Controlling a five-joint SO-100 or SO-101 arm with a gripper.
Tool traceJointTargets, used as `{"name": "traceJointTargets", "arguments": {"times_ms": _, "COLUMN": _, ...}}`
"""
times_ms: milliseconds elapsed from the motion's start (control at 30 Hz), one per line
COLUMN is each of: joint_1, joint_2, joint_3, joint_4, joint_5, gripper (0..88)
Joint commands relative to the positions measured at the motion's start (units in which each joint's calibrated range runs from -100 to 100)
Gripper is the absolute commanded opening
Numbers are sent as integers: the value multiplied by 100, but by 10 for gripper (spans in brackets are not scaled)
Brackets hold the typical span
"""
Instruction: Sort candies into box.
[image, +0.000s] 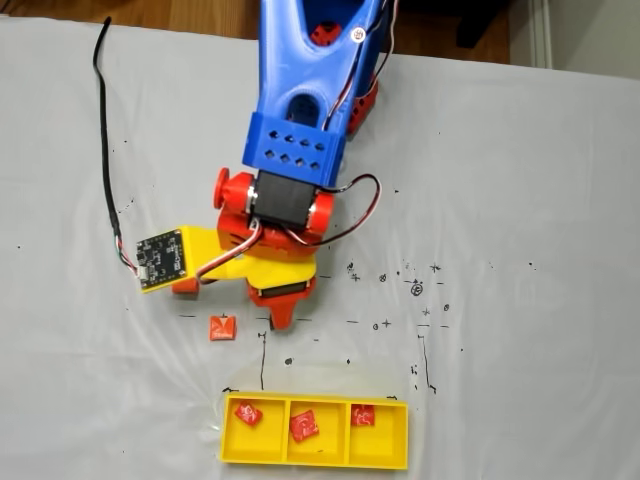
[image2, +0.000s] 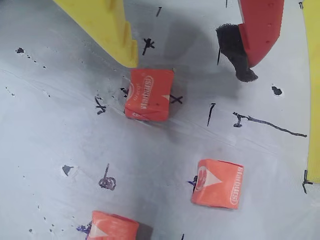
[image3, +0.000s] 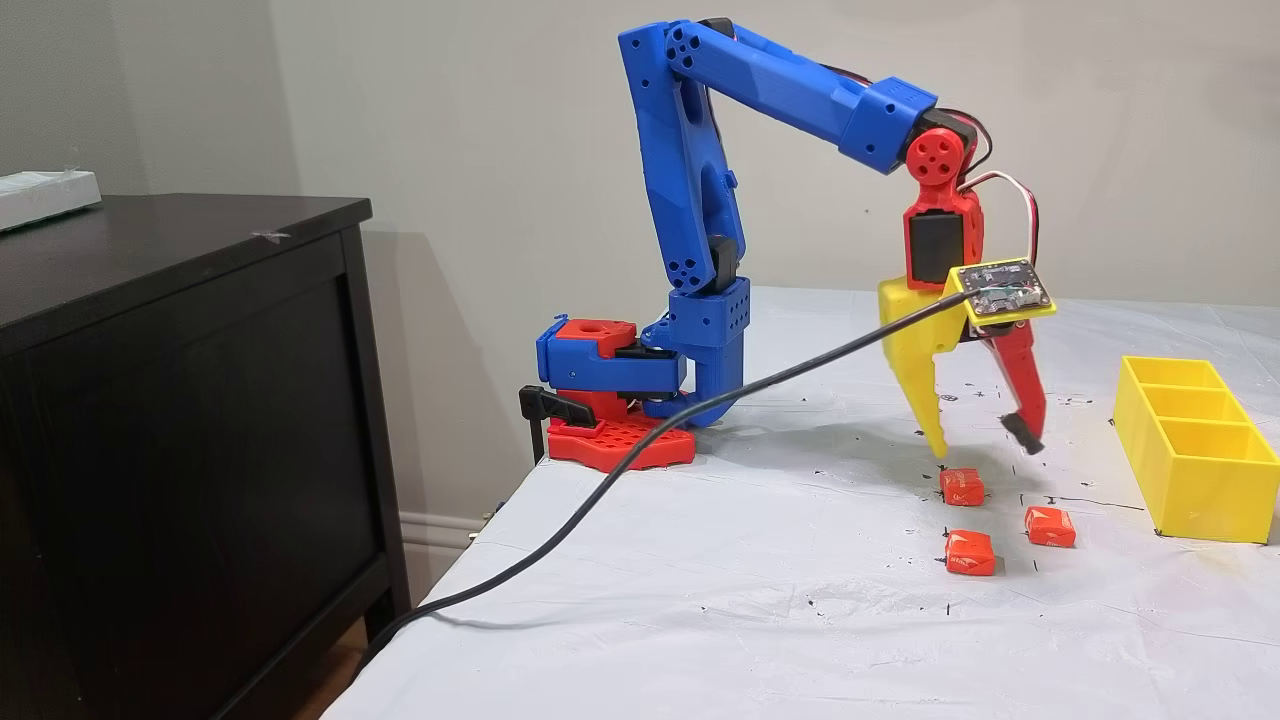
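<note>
Candies (image3: 962, 486) lie just below the claw (image3: 985, 448) — arm bent over, fingers spread, gripping nothing. Bare tabletop (image3: 760, 600) surrounds it — box (image3: 1195, 445) stands well apart.

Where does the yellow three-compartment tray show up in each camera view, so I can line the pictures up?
Fixed view: the yellow tray lies at bottom centre, long side running across.
Wrist view: one wall shows as a yellow strip along the right edge.
Fixed view: it stands at the right edge, on the table.
Shared landmark: the gripper's red finger, the one nearer the tray.
</note>
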Motion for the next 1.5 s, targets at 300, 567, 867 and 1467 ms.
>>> {"name": "traceJointTargets", "arguments": {"times_ms": 300, "joint_1": 341, "joint_2": 174, "joint_3": -816, "joint_4": 457, "joint_5": 391, "gripper": 283}}
{"name": "traceJointTargets", "arguments": {"times_ms": 567, "joint_1": 341, "joint_2": 480, "joint_3": -643, "joint_4": 171, "joint_5": 469, "gripper": 288}}
{"name": "traceJointTargets", "arguments": {"times_ms": 867, "joint_1": 287, "joint_2": 904, "joint_3": -433, "joint_4": -247, "joint_5": 479, "gripper": 297}}
{"name": "traceJointTargets", "arguments": {"times_ms": 1467, "joint_1": 259, "joint_2": 1285, "joint_3": -479, "joint_4": -67, "joint_5": 537, "gripper": 113}}
